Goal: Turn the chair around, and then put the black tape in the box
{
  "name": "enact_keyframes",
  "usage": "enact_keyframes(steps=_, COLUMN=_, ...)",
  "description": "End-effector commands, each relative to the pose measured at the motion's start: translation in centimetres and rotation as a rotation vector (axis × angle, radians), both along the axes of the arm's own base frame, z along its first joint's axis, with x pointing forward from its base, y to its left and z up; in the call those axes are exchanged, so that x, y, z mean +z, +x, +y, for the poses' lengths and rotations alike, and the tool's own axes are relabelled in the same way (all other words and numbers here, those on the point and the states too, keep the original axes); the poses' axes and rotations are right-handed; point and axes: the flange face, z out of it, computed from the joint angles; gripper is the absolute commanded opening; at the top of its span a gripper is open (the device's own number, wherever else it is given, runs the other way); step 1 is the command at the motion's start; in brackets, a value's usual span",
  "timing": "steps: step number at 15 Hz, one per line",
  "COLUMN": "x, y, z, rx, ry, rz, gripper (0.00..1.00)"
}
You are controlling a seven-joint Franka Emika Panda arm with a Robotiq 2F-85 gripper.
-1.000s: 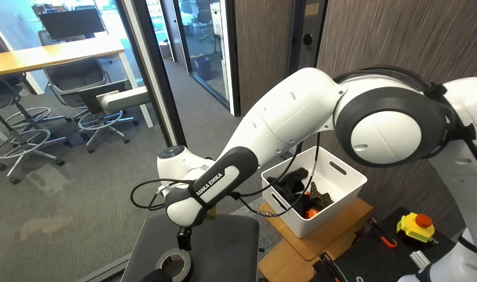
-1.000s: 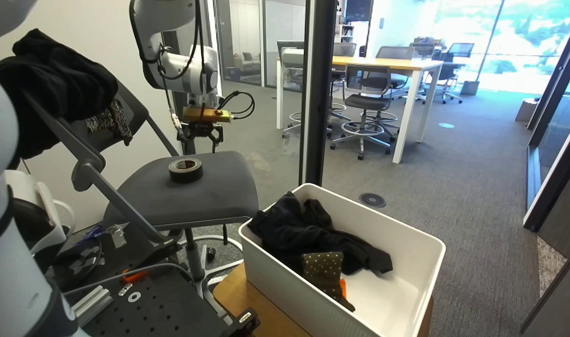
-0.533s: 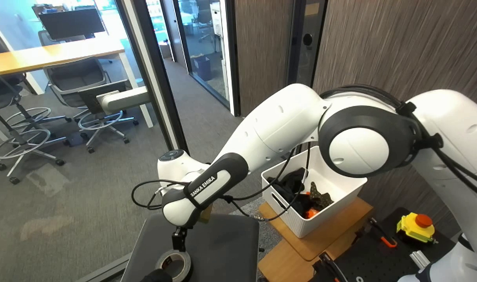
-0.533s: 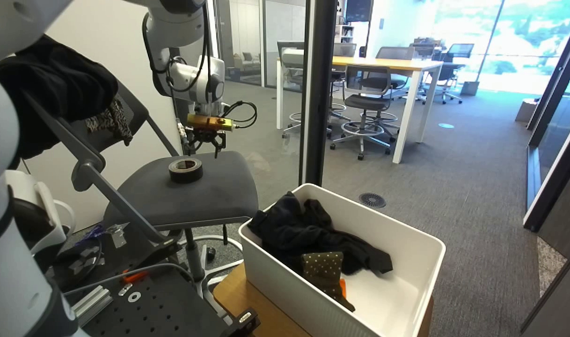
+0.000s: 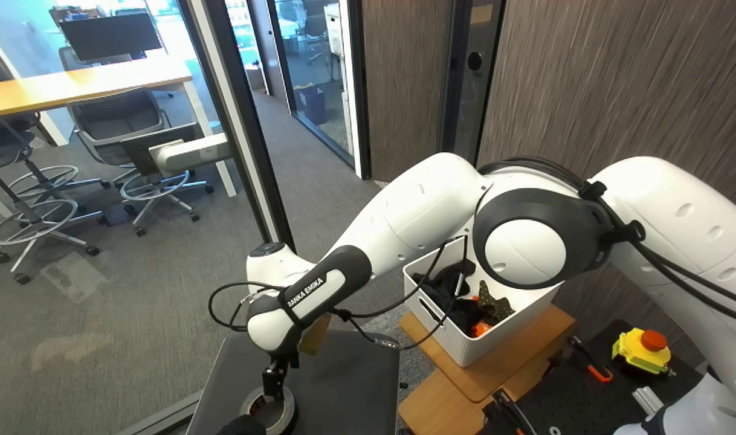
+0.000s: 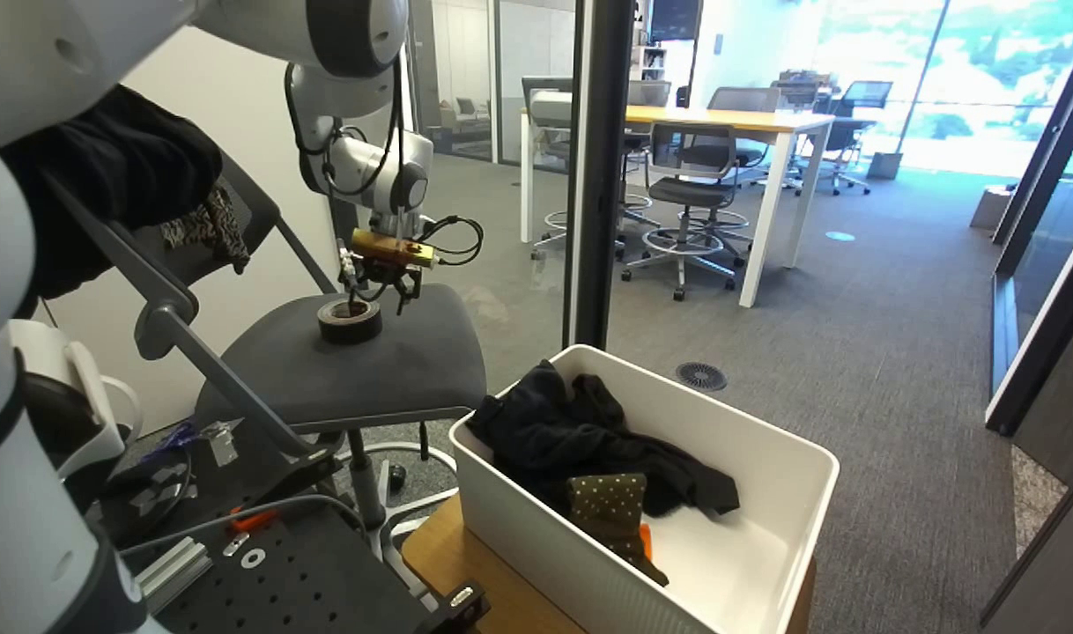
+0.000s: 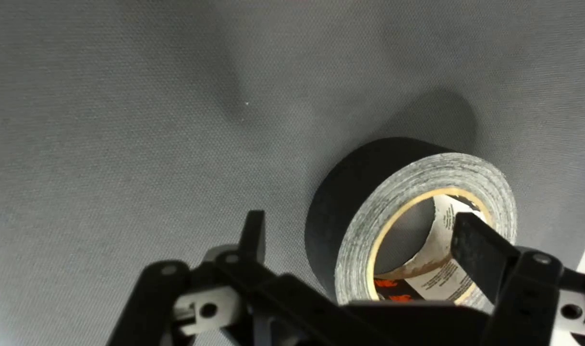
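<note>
The black tape (image 6: 350, 333) lies flat on the grey seat of the chair (image 6: 387, 379). Both also show in an exterior view, the tape (image 5: 290, 411) and the seat (image 5: 356, 374). My gripper (image 7: 359, 218) is open and empty. In the wrist view one finger overlaps the hollow of the tape (image 7: 345, 206) and the other is outside the ring, above the seat fabric. In both exterior views the gripper (image 6: 376, 308) is low over the tape; contact cannot be told. The box (image 6: 554, 563), a white tub, also shows in an exterior view (image 5: 449, 347).
The tub stands on a wooden surface (image 5: 525, 338) and holds black cloth (image 6: 589, 440), a dotted brown cloth (image 6: 609, 515) and something orange. Black clothing (image 6: 122, 158) hangs on the chair's backrest. A black perforated board (image 6: 281, 563) bears loose tools. A glass wall post (image 6: 594, 176) stands beyond.
My arm has come down and my gripper has sunk toward the tape, one finger now at its hollow. The tape, chair and tub have not moved.
</note>
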Motion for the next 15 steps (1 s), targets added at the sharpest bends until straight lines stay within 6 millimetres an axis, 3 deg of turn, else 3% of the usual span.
enact_keyframes(steps=1, x=-0.7, y=0.0, z=1.2, rx=-0.024, ry=0.022, rz=0.072, gripper=1.0)
enact_keyframes(steps=9, x=-1.2, y=-0.8, z=3.5, rx=-0.018, ry=0.051, rz=0.116, gripper=1.0)
enact_keyframes(steps=15, x=-2.9, y=-0.2, z=3.3, rx=-0.051, ry=0.043, rz=0.121, gripper=1.0)
